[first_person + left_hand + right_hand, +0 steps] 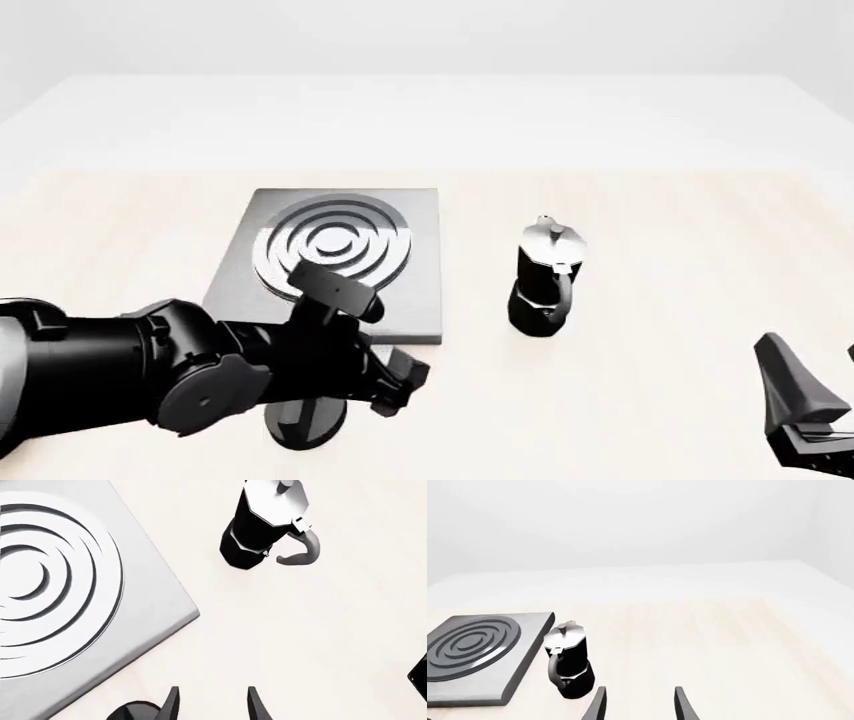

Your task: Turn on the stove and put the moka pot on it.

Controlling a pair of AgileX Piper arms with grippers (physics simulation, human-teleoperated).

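The stove is a square grey plate (414, 300) with a ringed silver burner (334, 243). Its black oval knob (304, 422) sits in front of the plate, partly hidden under my left arm. The black moka pot (545, 280) stands upright on the table to the right of the stove, handle toward me. My left gripper (400, 385) is open and empty, just above and right of the knob. In the left wrist view its fingers (172, 702) frame bare table, with the knob's edge (133, 711), stove (153, 605) and pot (263, 525) ahead. My right gripper (811, 360) is open and empty at the front right.
The right wrist view shows the pot (568, 662) beside the stove (527, 675), ahead of its fingers (684, 705). The light wooden table (667, 220) extends far beyond and to the right of the pot. The right arm's tip (420, 675) shows at the left wrist view's edge.
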